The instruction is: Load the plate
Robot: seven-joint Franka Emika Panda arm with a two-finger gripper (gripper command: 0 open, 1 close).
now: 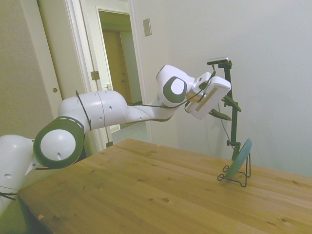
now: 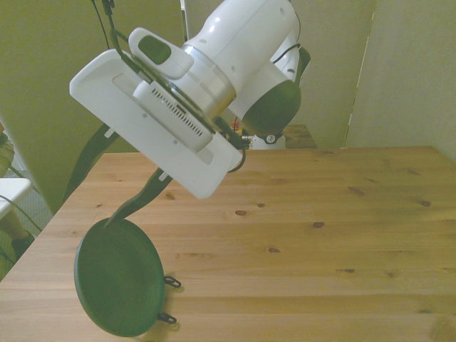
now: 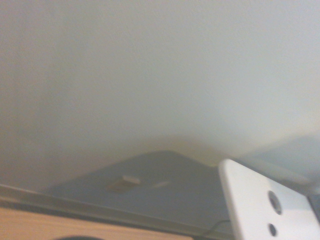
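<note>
The dark-green plate (image 1: 239, 158) stands on edge, leaning in a small black wire stand (image 1: 240, 180) near the table's right end in the side view. In the front view the plate (image 2: 117, 278) fills the lower left, with the stand's black hooks (image 2: 171, 282) at its rim. My gripper (image 1: 234, 113) hangs tilted in the air above the plate, apart from it, open and holding nothing. Its dark fingers (image 2: 146, 196) point down toward the plate's top edge. The wrist view is blurred and shows mostly wall.
The wooden table (image 1: 146, 190) stretches wide toward the robot's base and the front view's right (image 2: 320, 235). Behind the arm a doorway (image 1: 119, 63) stands open. A pale wall (image 1: 273, 73) lies close behind the plate and stand.
</note>
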